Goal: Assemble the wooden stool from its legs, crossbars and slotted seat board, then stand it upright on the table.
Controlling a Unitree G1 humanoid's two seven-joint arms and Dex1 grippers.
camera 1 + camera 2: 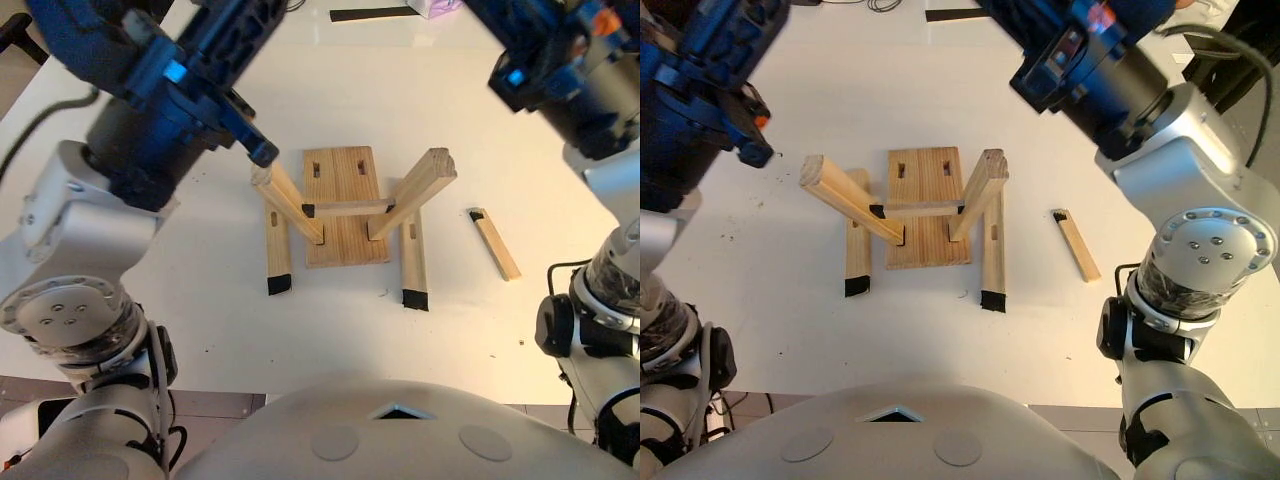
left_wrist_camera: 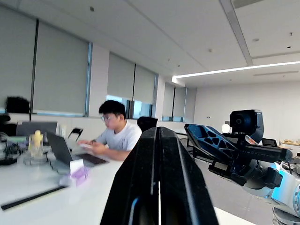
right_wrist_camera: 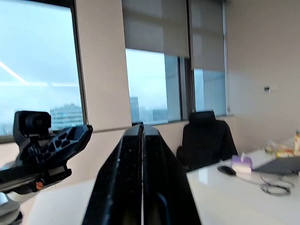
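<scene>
Currently your seat board [image 1: 345, 240] lies flat at the middle of the table [image 1: 200, 300], free slots facing up, likely so legs can be pressed in from above. Two standing legs [image 1: 425, 185] lean outward from it, tied by a crossbar [image 1: 348, 208]. Two loose legs [image 1: 277, 250] lie flat alongside, with a spare crossbar [image 1: 495, 243] apart to the right. Your left tool [image 2: 158, 133] and right tool [image 3: 142, 129] hang raised, fingers together, empty.
</scene>
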